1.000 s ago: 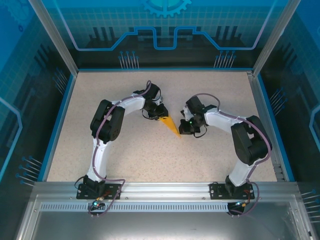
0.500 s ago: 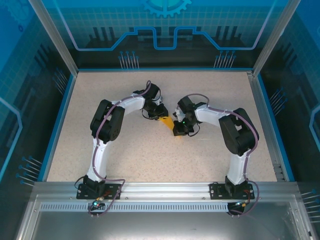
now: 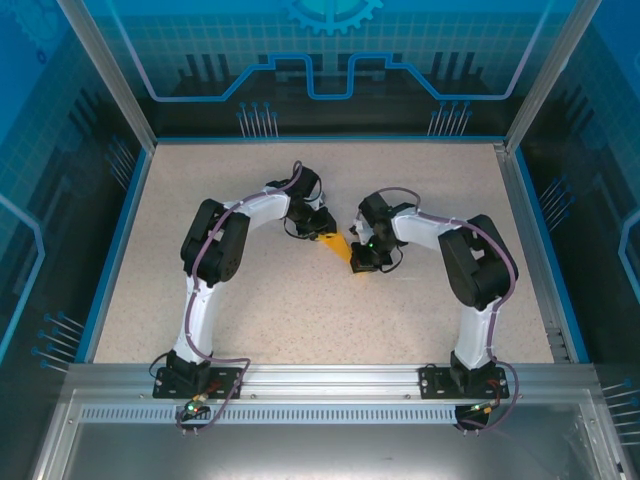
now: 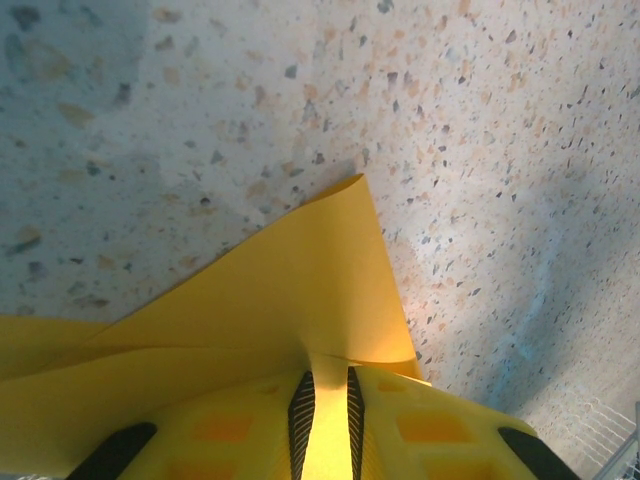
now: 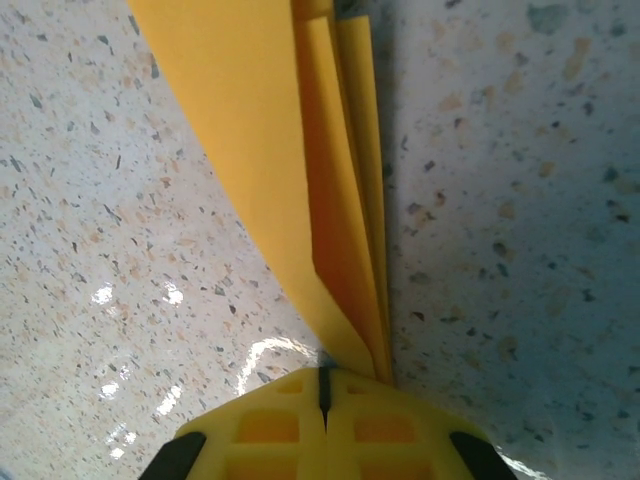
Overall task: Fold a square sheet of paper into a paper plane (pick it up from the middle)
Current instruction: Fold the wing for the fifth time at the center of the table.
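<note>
Top external view: the slim, pointed orange-yellow paper plane [image 3: 338, 243] lies mid-way across the speckled beige counter [image 3: 250, 310], between both claws. The left claw [image 4: 328, 390] is nearly closed, pinching the plane's wide end. The right claw [image 5: 323, 385] is fully closed with its tips at the pointed end; a grip there cannot be confirmed. Risk: uneven pull could tear or unfold the layers. No legible markings.

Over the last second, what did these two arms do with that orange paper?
The right arm swung left toward the middle. That brought the right claw, shut, in over the pointed end of the folded paper, so less orange shows from above. The left claw stayed clamped on the paper's other end, and the paper stayed where it was.
</note>
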`<state>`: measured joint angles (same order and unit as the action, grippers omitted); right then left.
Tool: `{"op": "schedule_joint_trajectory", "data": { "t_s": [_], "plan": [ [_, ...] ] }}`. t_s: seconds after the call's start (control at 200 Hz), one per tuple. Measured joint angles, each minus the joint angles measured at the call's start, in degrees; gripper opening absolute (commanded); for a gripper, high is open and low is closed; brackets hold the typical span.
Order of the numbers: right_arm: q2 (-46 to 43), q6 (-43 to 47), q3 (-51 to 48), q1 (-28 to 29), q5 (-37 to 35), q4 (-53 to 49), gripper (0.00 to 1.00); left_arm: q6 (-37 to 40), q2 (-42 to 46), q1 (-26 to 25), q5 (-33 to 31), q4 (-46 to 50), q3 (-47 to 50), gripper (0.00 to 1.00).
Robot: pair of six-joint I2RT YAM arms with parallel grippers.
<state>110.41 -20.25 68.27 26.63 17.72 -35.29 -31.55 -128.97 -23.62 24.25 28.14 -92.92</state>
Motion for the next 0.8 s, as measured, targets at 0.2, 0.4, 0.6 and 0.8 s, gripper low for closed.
{"op": "schedule_joint_trajectory", "data": {
  "t_s": [0.2, 0.4, 0.6, 0.8],
  "plan": [
    [-1.36, -0.07, -4.68, -2.67, 6.21, 5.42, 0.02, 0.0, -0.09, 0.04, 0.07, 0.17, -0.15, 0.23],
    [-4.79, -0.79, -7.76, -3.02, 8.28, 7.48, 0.03, 0.0, -0.11, 0.09, 0.24, 0.15, -0.15, 0.23],
    [-6.95, -2.21, -3.28, -1.4, 8.37, 8.33, 0.04, -0.02, -0.11, 0.11, 0.46, 0.13, -0.15, 0.23],
    [-2.1, -4.59, 4.04, 0.55, 6.78, 10.51, 0.03, -0.02, -0.11, 0.15, 0.66, 0.11, -0.15, 0.23]
  ]
}}
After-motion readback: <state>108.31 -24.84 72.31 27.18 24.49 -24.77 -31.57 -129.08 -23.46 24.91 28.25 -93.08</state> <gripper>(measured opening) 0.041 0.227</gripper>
